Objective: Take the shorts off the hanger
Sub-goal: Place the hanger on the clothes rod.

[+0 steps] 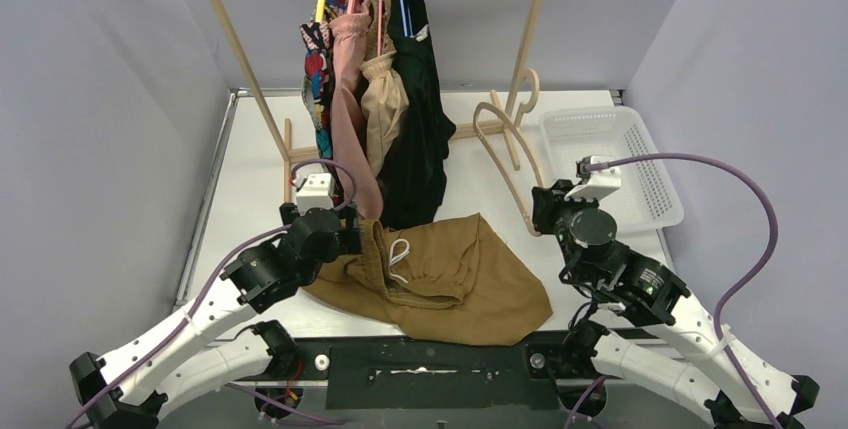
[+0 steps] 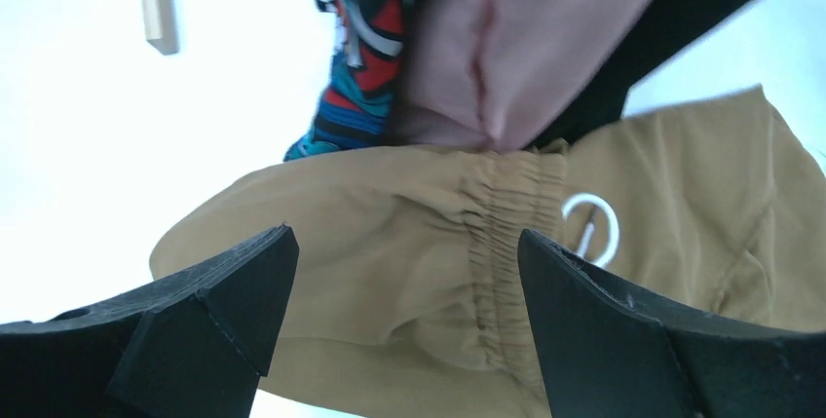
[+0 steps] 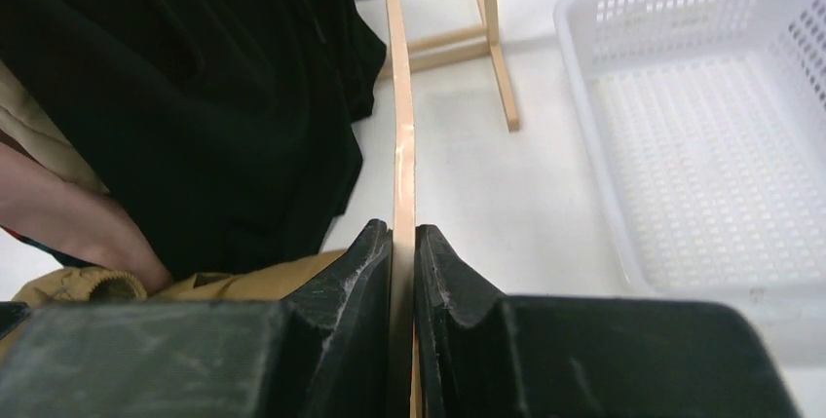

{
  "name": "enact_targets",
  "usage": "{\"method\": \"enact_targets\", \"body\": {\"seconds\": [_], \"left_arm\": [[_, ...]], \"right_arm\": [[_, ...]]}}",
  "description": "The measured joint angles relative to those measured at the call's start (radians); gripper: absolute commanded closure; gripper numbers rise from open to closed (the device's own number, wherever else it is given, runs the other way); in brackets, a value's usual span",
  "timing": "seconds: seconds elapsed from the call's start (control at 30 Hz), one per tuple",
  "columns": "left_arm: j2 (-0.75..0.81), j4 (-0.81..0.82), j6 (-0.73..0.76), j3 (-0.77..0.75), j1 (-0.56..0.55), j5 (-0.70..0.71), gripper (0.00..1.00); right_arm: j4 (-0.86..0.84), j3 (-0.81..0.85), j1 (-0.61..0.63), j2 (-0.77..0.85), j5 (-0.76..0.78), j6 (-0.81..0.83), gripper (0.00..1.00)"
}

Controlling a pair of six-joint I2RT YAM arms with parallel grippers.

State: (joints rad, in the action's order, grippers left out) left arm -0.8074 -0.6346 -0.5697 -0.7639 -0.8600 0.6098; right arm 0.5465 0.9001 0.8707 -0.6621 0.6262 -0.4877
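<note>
Your tan-brown cloth shorts with the gathered drawstring waist lie crumpled on the white table in the lower centre of the overhead view. They are off any hanger, so I judge that pair done. At their left edge the left gripper hovers with its jaws spread wide and grips nothing. Right of centre, the right gripper is clamped on the pale wooden hanger, which looks bare.

What is left for you: the black shorts, the beige shorts, the dusty pink shorts and the comic-print shorts all hang bunched from the rail at the upper centre. That makes four pairs to go.

Only the overhead view gives you that count, and it shows the white perforated plastic basket at the right edge. The left wrist view adds the tan waistband's gathers and the white drawstring loop lying beyond the open jaws, with the pink and print hems dangling at the top of that frame. The right wrist view alone confirms the grip, with both jaws pressed flat against the hanger's thin edge.
</note>
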Motion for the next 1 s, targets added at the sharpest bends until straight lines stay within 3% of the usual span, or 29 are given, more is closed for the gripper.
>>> {"method": "enact_targets", "body": {"seconds": [0.2,0.43,0.53,0.77,1.0], "left_arm": [[0.006,-0.005,-0.054,0.034,0.153,-0.006,0.15],[0.014,-0.002,-0.072,0.05,0.498,-0.134,0.15],[0.024,0.011,-0.043,0.05,0.615,-0.186,0.15],[0.051,0.055,0.038,0.055,0.645,-0.197,0.15],[0.069,0.089,0.059,0.068,0.645,-0.204,0.15]], "right_arm": [[-0.108,0.095,-0.05,-0.11,-0.047,0.138,1.0],[-0.103,0.335,-0.289,-0.328,-0.278,0.193,1.0],[-0.061,0.425,-0.335,-0.399,-0.369,0.204,1.0],[0.01,0.655,-0.34,-0.526,-0.45,0.26,1.0],[0.0,0.761,-0.341,-0.535,-0.443,0.303,1.0]]}}
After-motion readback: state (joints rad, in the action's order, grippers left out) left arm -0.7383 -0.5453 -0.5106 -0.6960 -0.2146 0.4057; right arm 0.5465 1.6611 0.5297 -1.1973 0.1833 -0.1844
